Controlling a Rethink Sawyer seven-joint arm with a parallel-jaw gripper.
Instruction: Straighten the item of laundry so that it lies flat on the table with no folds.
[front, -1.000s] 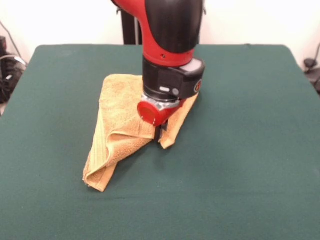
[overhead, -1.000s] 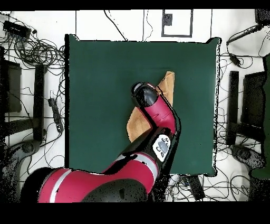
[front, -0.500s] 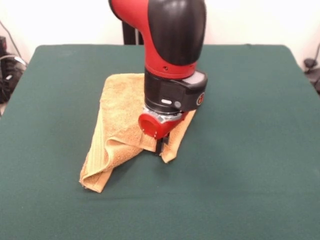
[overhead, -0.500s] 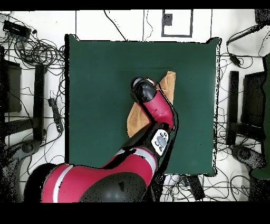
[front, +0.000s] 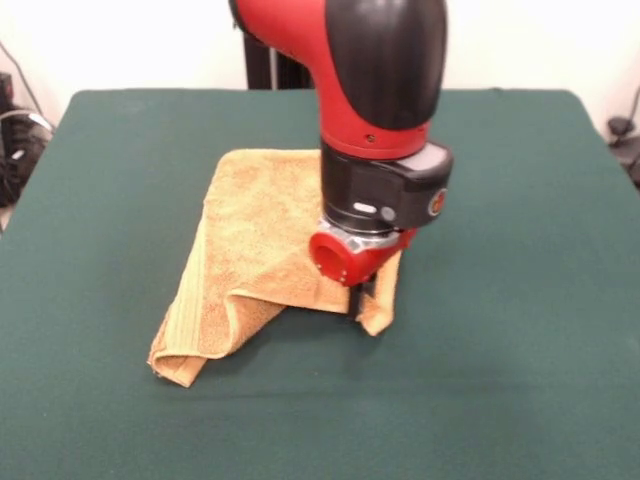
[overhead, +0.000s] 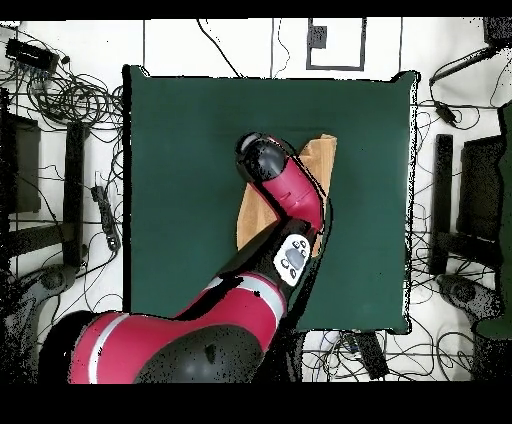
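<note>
The orange-tan towel (front: 255, 220) lies crumpled on the dark green table (front: 520, 300), with one long edge folded over and a loose corner at the near left. My gripper (front: 364, 300) points straight down at the towel's near right corner. It is shut on that corner, which is held slightly raised and wraps the dark fingers. In the overhead view the arm covers the gripper and most of the towel (overhead: 322, 160). Only strips of cloth show on each side of the arm. No label shows.
The table (overhead: 180, 150) stretches wide on all sides of the towel. Cables, stands and equipment lie on the floor around the table in the overhead view.
The gripper has moved to the right in the front view, pulling the towel's corner with it. The towel is drawn wider, and its folded left part has slid slightly nearer the camera.
</note>
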